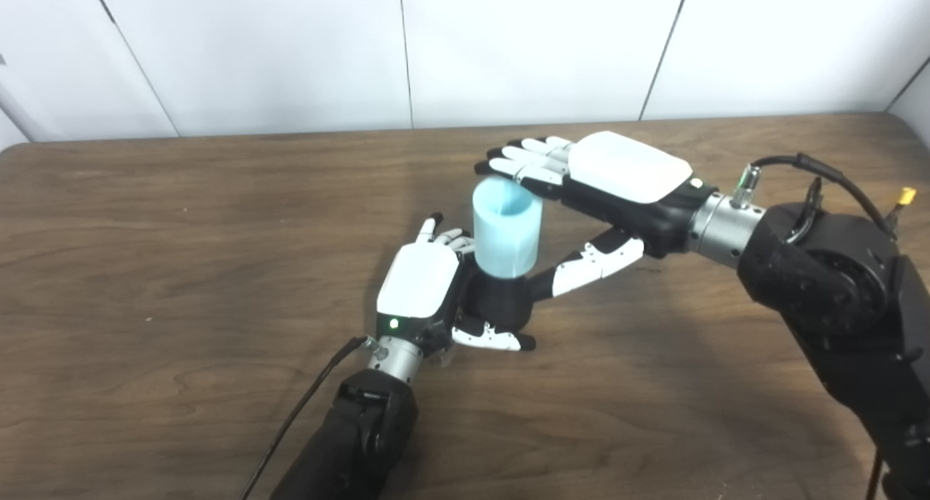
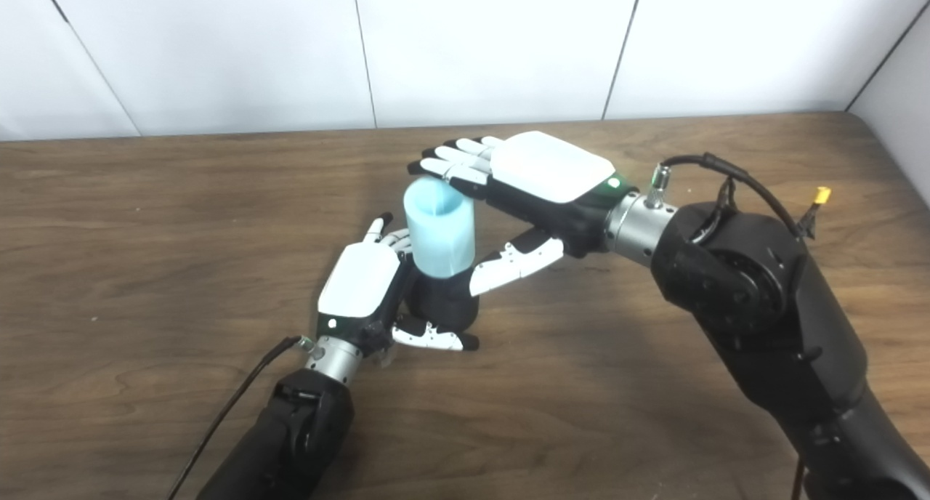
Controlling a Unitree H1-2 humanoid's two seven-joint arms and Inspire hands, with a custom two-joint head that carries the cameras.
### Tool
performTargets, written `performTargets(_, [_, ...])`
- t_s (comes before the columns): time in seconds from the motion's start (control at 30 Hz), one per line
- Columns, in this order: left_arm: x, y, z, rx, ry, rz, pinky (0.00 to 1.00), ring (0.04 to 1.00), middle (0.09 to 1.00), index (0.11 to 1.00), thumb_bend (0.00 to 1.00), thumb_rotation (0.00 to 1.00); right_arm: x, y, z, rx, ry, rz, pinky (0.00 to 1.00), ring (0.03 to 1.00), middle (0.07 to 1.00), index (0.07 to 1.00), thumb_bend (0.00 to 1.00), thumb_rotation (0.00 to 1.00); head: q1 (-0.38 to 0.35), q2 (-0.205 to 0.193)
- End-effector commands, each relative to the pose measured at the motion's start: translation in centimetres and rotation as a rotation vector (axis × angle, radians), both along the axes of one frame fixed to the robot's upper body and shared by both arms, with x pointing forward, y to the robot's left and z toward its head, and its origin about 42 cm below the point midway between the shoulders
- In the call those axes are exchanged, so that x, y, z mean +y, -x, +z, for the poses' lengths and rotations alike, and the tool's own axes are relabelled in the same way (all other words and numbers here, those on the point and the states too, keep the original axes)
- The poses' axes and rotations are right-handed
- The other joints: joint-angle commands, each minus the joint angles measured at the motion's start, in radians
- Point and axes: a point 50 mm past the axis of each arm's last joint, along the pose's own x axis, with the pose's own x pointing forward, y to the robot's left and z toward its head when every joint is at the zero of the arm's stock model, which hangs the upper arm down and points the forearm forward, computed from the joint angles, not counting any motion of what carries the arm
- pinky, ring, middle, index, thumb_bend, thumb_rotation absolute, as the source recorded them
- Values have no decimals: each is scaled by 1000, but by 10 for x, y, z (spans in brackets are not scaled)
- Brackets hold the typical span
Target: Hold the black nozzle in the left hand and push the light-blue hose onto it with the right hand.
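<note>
On the brown wooden worktop [image 1: 182,282], seen from the left eye, the left hand [image 1: 429,285] wrapped the squat black plastic nozzle [image 1: 501,300], which stood upright with the light-blue cylindrical hose [image 1: 506,227] seated on top. From the right eye, the right hand [image 2: 538,176] lay flat, fingers [image 2: 454,162] spread over the hose's far rim, thumb [image 2: 512,260] touching the nozzle's right side.

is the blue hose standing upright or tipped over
Upright: the light-blue hose stands on the black nozzle, open end up, between the left hand and right hand.
</note>
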Motion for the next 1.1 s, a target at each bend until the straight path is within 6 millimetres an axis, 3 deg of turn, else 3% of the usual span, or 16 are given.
performTargets(0.0, [2, 11, -21, 55, -33, 0, 1000, 843, 730, 483, 522, 47, -2, 5, 16, -107, -20, 11, 1000, 1000, 1000, 999, 777, 1000, -1, 1])
performTargets(0.57, [1, 10, -21, 54, -38, -2, 1000, 842, 730, 483, 522, 47, 0, 16, 20, -168, -42, 33, 1000, 1000, 1000, 1000, 702, 982, 1, 4])
performTargets(1.07, [1, 10, -20, 55, -39, -3, 1000, 840, 723, 483, 522, 48, 4, 23, 21, -189, -42, 60, 1000, 1000, 1000, 990, 734, 1000, 2, 9])
